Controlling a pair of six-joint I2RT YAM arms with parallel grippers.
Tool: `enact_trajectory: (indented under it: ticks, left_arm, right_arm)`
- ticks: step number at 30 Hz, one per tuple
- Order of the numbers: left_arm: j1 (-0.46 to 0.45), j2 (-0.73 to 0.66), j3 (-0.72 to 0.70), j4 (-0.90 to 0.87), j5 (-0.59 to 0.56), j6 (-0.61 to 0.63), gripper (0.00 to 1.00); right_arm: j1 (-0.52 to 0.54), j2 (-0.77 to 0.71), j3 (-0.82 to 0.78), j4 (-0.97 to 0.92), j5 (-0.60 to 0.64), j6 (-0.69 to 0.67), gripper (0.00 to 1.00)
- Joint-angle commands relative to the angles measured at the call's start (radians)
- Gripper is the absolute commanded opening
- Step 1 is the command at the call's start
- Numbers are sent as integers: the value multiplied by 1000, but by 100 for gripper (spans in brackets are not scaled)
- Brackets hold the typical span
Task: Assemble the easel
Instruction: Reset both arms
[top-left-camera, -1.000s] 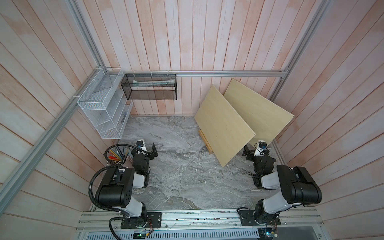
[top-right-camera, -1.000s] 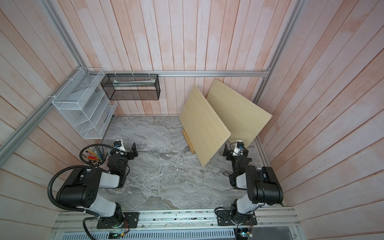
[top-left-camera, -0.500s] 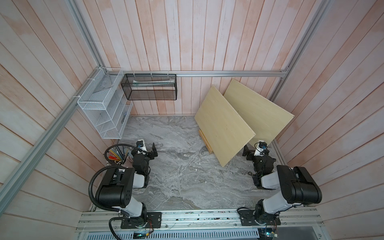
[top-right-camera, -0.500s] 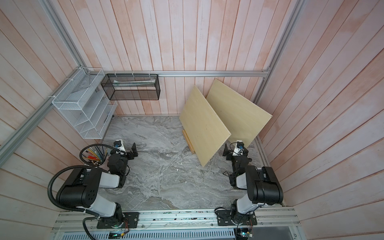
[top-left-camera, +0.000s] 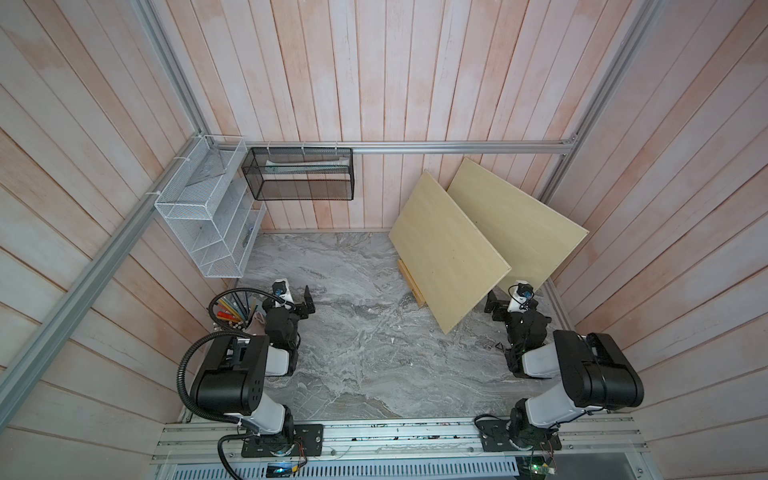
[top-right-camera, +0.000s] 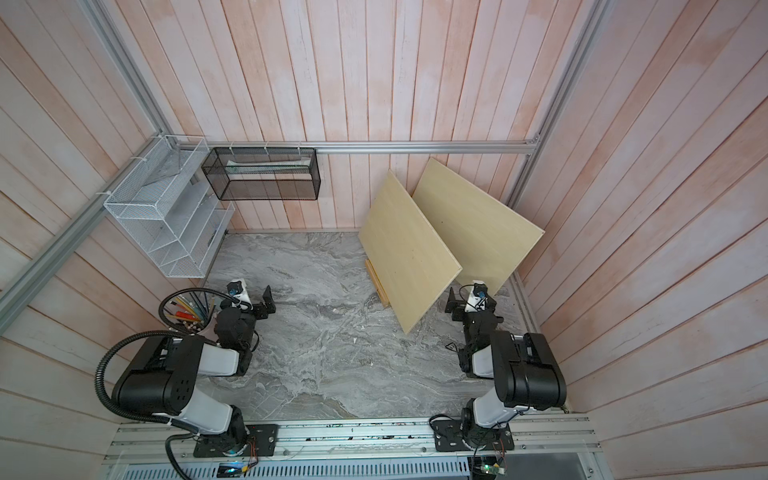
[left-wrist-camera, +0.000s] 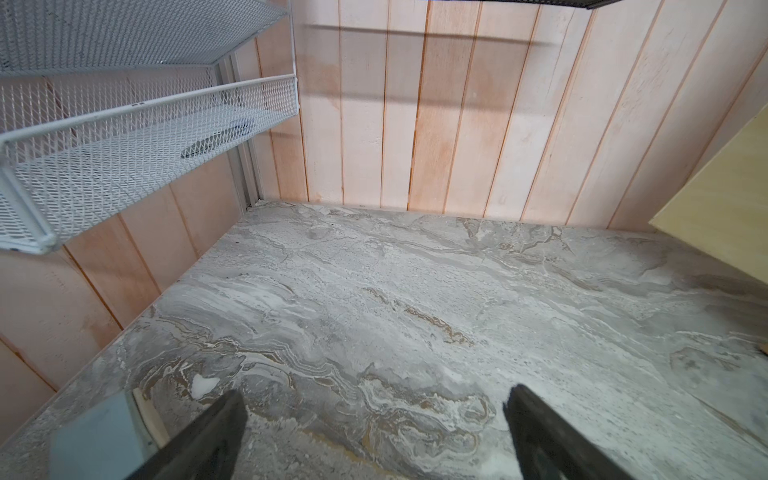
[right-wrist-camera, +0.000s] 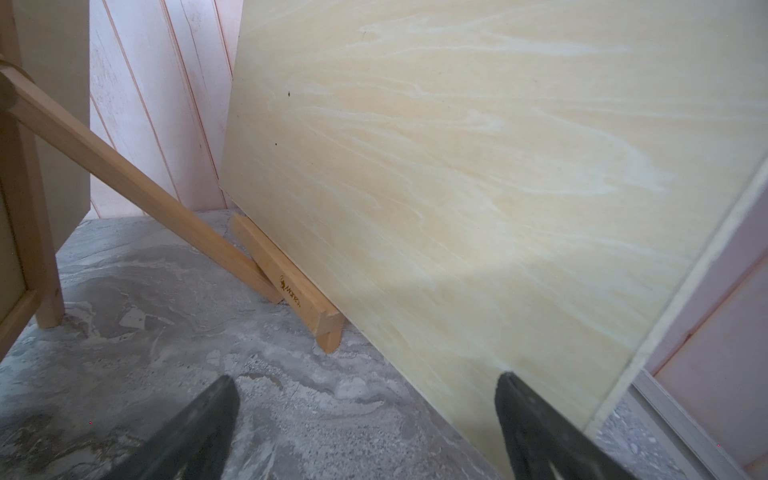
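Only a honey-brown edge of the easel (top-left-camera: 411, 286) (top-right-camera: 377, 282) shows in both top views, sticking out from under the nearer of two pale plywood boards (top-left-camera: 449, 257). The right wrist view shows its slats: a low bar with a small dark mark (right-wrist-camera: 291, 291) at the foot of the farther board (right-wrist-camera: 457, 187), a slanting slat (right-wrist-camera: 124, 174) resting on it, and an upright leg (right-wrist-camera: 25, 216). My right gripper (top-left-camera: 492, 302) (right-wrist-camera: 365, 399) is open and empty beside the boards. My left gripper (top-left-camera: 303, 303) (left-wrist-camera: 374, 415) is open and empty over bare marble at the left.
A white wire rack (top-left-camera: 208, 220) hangs on the left wall and a black mesh basket (top-left-camera: 299, 174) on the back wall. A holder of pencils (top-left-camera: 232, 309) stands by the left arm. Wooden walls close in the grey marble table (top-left-camera: 353, 353).
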Motion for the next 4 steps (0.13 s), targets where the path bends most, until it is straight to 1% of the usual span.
enact_trajectory:
  ticks: [1,4]
  left_arm:
    - [6,6,6,14,6,0,100]
    - [6,7,6,14,7,-1,100]
  right_arm:
    - [-9,13,17,-2,-18,17,98]
    - [-6,11,10,12,-13,11,98]
